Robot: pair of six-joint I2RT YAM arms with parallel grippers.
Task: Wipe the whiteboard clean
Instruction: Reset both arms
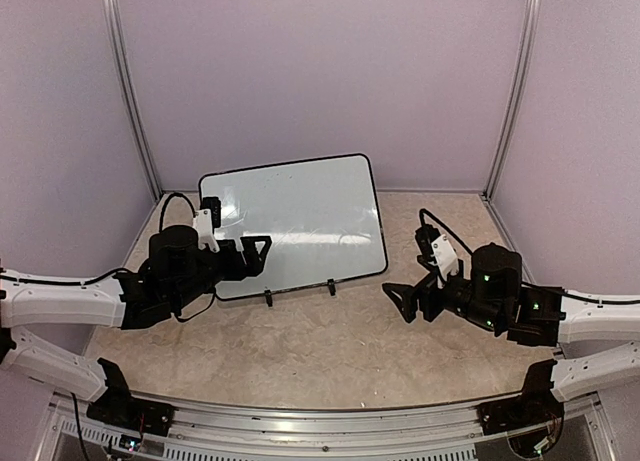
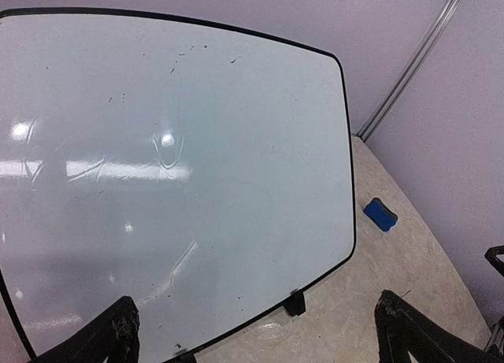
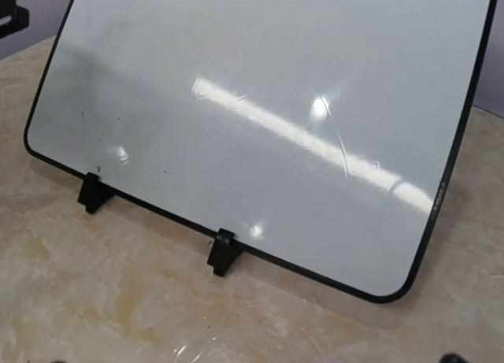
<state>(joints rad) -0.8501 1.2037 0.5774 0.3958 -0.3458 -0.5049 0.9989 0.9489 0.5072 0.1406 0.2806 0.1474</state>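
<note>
At the back of the worktop (image 1: 330,341) the whiteboard (image 1: 295,221) stood nearly clean, both jaws wide and empty, so fetching the blue eraser (image 2: 380,214) seemed next.

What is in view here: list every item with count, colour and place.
whiteboard: one, glossy white with a black rim, propped tilted at mid-table.
stand feet: two, black, under the board's near edge.
eraser: one, blue, on the table past the board's right side.
table: one, beige marbled, under everything.
walls: three, pale purple, around the table.
left gripper: one, black, open, at the board's near left corner.
right gripper: one, black, open, right of the board.
</note>
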